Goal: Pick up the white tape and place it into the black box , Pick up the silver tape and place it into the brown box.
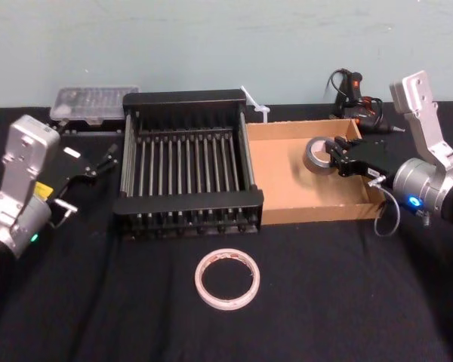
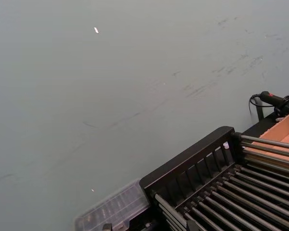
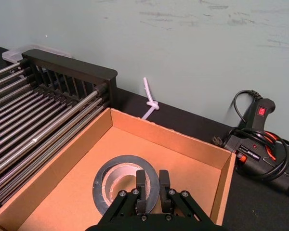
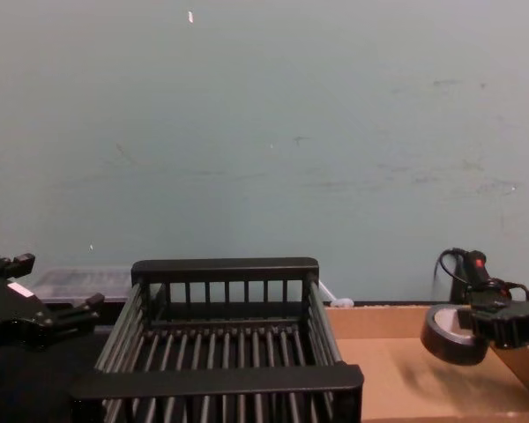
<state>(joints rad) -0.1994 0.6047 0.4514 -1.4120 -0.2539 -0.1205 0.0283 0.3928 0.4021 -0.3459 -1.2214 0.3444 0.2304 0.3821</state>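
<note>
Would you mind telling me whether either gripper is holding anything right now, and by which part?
The right gripper holds the silver tape by its ring wall, above the brown box. The left gripper holds nothing.

Scuffed pale green wall, black-covered table, even indoor light

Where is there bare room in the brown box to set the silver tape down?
The right tool holds the silver tape above the brown box. The cardboard floor is bare from the wall beside the black box across to the near wall. It is crowded only at the far right corner, under the tool.
</note>
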